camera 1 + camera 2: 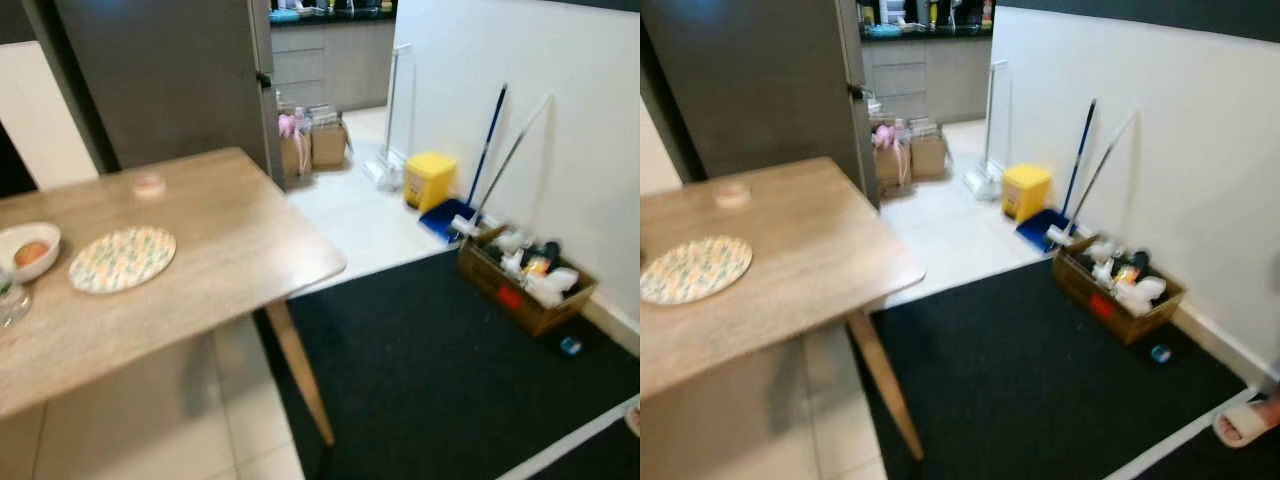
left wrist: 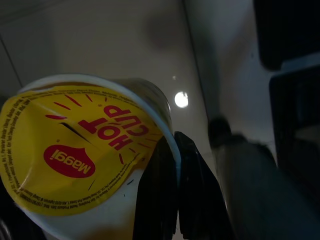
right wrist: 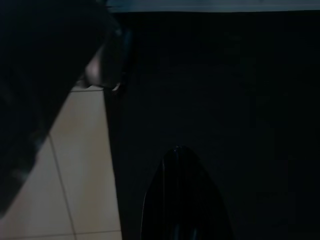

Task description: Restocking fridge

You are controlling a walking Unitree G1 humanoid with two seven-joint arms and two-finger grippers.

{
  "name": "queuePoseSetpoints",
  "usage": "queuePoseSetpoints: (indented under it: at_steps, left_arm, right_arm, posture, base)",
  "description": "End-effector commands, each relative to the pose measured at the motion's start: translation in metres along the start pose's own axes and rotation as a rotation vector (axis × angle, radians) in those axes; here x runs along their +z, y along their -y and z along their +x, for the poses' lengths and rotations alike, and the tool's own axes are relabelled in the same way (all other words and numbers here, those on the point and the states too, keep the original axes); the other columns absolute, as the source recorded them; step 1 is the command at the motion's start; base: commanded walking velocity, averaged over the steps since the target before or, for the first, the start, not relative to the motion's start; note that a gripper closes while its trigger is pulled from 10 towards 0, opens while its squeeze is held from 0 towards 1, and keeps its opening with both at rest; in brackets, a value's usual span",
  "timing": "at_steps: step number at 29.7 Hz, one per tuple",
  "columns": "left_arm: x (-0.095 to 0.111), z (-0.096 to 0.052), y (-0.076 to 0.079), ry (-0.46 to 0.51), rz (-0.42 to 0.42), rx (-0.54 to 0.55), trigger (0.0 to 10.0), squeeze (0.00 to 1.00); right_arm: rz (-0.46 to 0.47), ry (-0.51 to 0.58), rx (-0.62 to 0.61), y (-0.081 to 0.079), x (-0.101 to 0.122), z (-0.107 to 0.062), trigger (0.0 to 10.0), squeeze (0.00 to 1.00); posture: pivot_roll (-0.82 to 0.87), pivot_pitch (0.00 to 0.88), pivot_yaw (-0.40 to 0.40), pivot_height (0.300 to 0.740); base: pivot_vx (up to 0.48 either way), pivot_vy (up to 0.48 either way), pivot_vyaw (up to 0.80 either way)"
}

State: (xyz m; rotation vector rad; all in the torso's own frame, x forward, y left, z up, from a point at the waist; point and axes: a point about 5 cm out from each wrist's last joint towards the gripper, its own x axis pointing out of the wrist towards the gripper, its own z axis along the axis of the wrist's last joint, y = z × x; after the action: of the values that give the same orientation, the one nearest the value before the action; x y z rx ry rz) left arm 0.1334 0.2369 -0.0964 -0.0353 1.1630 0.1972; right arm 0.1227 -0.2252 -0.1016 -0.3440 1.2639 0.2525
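A Maggi Hot Cup noodle cup (image 2: 75, 150) with a yellow lid sits in my left gripper (image 2: 100, 200), which is shut on it; one black finger (image 2: 167, 190) presses its side, above the tiled floor. The tall dark grey fridge (image 1: 170, 80) stands behind the wooden table (image 1: 230, 260) with its door closed. In the dark right wrist view, my right gripper (image 3: 182, 200) hangs over the edge of the black mat, its fingers together with nothing in them.
On the table are a patterned plate (image 1: 122, 258), a white bowl (image 1: 28, 250) with fruit and a small pink disc (image 1: 149, 184). By the right wall: a cardboard box of plastic bags and odds and ends, a yellow bin (image 1: 429, 178), a blue dustpan and broom. A person's slippered foot (image 1: 1245, 422).
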Motion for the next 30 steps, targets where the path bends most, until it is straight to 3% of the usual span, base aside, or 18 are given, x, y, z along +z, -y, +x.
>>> queuePoseSetpoints:
  at_steps: [1,22,30]
  left_arm:
    - [-0.017,-0.001,-0.002,-0.051,-0.008,0.007,10.0,0.0]
    - [-0.018,-0.001,-0.001,-0.054,-0.025,-0.01,10.0,0.0]
    - [-0.021,-0.002,0.001,-0.067,-0.023,-0.023,10.0,0.0]
  right_arm:
    - [0.011,0.029,0.003,-0.001,0.008,0.001,10.0,0.0]
    - [0.013,0.048,0.017,-0.007,0.019,0.002,10.0,0.0]
    - [0.019,0.027,0.021,-0.002,0.002,0.0,10.0,0.0]
  posture:
    - [-0.09,0.0,0.022,0.74]
    - [-0.09,0.0,0.025,0.74]
    - [-0.09,0.0,0.025,0.74]
  base:
    - [0.0,0.0,0.0]
    - [0.0,0.0,0.0]
    - [0.0,-0.442,0.0]
